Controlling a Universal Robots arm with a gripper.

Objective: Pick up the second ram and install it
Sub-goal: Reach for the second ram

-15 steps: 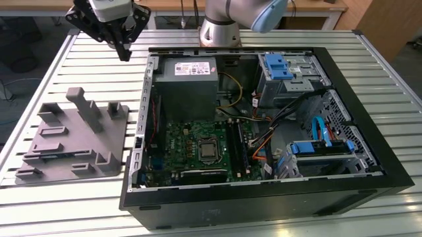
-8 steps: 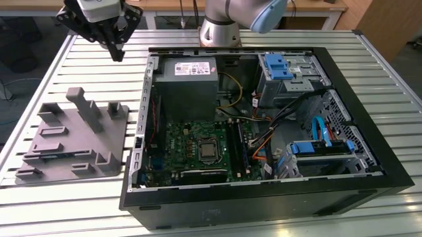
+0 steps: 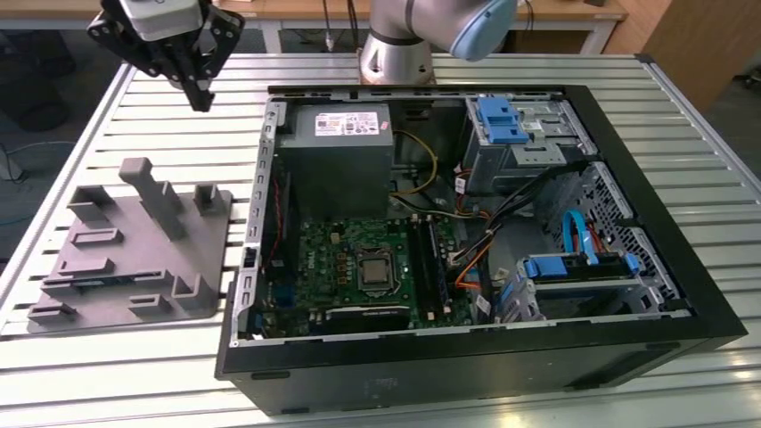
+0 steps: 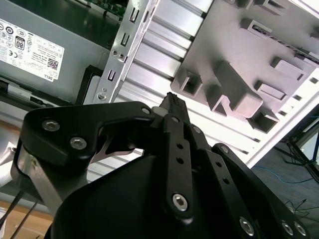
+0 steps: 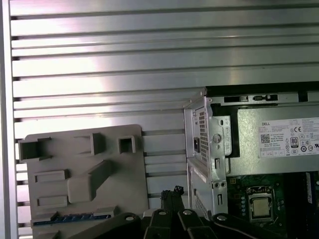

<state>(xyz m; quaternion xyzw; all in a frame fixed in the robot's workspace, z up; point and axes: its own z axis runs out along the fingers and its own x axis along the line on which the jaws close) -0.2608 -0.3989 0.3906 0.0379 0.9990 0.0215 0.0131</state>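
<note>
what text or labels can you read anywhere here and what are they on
On the power supply, the white label: a brand word, a square code and round marks, not quoted here; its fine print is too small to read.
On the second ram, lying in the grey tray: no print that can be read.
On the motherboard: markings too small to read.

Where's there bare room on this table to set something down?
The widest bare table patch lies between the tray and the far edge, near the end effector. A narrow strip runs between tray and case; another lies past the case at the exterior view's right. The case's inside is crowded with cables.
</note>
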